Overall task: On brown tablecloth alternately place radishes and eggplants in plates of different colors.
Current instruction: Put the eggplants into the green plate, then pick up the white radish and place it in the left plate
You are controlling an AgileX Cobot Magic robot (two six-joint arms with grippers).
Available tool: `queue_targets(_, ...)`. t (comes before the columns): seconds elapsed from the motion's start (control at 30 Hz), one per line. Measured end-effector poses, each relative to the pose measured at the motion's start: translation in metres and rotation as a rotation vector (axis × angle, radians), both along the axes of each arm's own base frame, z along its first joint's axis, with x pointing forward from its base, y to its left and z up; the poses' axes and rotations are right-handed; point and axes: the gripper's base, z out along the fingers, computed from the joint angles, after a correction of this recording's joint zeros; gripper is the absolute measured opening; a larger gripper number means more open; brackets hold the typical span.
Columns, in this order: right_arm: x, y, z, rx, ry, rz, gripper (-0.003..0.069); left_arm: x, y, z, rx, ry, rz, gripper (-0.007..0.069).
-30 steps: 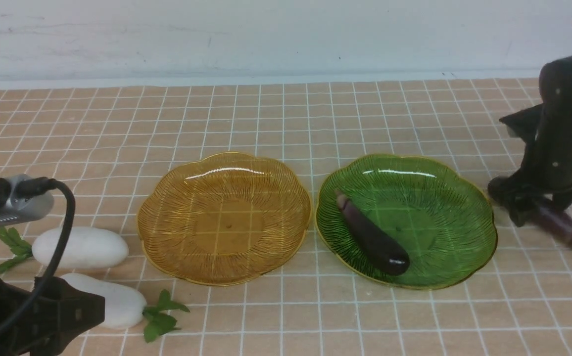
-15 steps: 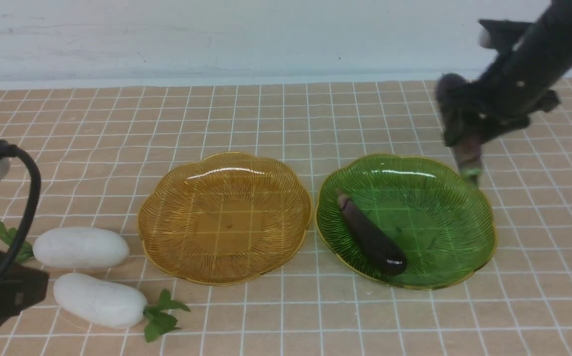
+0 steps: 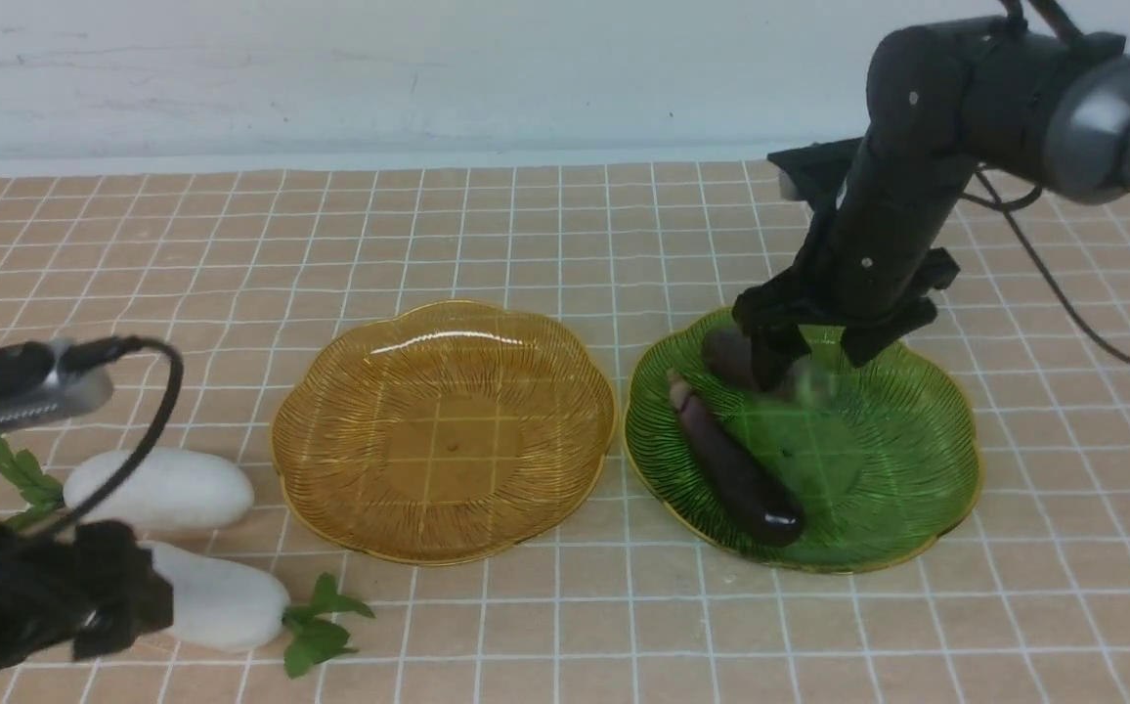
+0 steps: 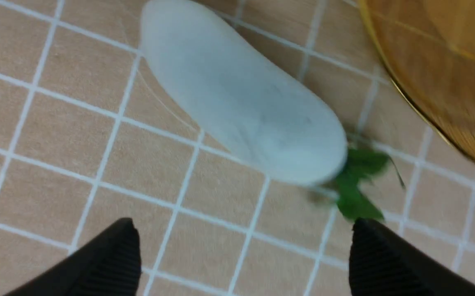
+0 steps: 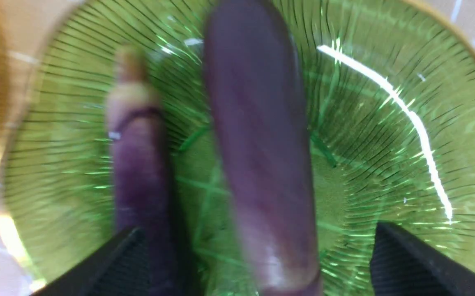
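1 eggplant blurred under right gripper, 1 radish partly hidden

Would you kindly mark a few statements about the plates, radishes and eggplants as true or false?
1. The amber plate is empty. True.
2. Both radishes lie in the green plate. False: the far radish and near radish lie on the tablecloth beside the amber plate.
3. One eggplant lies in the green plate. False: both eggplants lie in it.
4. The right pincer clamps the second eggplant. False: its jaws stand wide, clear of it.
5. The left pincer is open. True.
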Motion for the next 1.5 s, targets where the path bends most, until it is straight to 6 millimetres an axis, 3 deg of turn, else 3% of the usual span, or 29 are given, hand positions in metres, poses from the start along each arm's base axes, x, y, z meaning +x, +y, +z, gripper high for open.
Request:
queue_targets(0.17,-0.013,-0.002,0.038,0.058,-0.071,0.001,0.0689,0.048,0.004,-0.043,-0.054,-0.001,0.294,0.0627)
queue_targets(0.33,-0.016,-0.003,0.045,0.057,-0.088,0.026,0.0683,0.065,0.004,-0.075,-0.080,0.063,0.391,0.0612)
queue_targets(0.4,-0.016,-0.003,0.045,0.056,-0.086,0.026,0.0671,0.067,0.004,-0.087,-0.069,0.114,0.398,0.0570)
queue_targets(0.47,-0.016,-0.003,0.045,0.056,-0.085,0.027,0.0654,0.065,0.004,-0.094,-0.038,0.191,0.363,0.0437)
queue_targets(0.57,-0.016,-0.003,0.045,0.054,-0.087,0.034,0.0624,0.068,0.000,-0.073,-0.020,0.229,0.263,0.0384)
queue_targets(0.7,-0.016,-0.003,0.045,0.052,-0.086,0.038,0.0580,0.092,-0.033,0.000,-0.091,0.005,0.012,0.0374)
queue_targets(0.83,-0.016,-0.003,0.045,0.055,-0.085,0.038,0.0571,0.119,-0.063,0.025,-0.086,-0.123,-0.167,0.0377)
queue_targets(0.97,-0.016,-0.003,0.045,0.055,-0.084,0.038,0.0568,0.154,-0.094,0.027,-0.061,-0.178,-0.301,0.0397)
queue_targets(1.13,-0.013,-0.001,0.036,0.048,-0.064,0.038,0.0568,0.188,-0.120,0.008,-0.039,-0.144,-0.398,0.0449)
queue_targets(1.37,-0.010,0.000,0.028,0.039,-0.049,0.049,0.0568,0.207,-0.138,-0.018,-0.055,0.042,-0.475,0.0621)
queue_targets(1.43,-0.010,0.000,0.028,0.038,-0.050,0.053,0.0568,0.212,-0.137,-0.005,-0.012,0.058,-0.515,0.0556)
queue_targets(1.5,-0.010,0.000,0.028,0.037,-0.050,0.056,0.0568,0.213,-0.123,0.025,0.096,0.060,-0.538,0.0350)
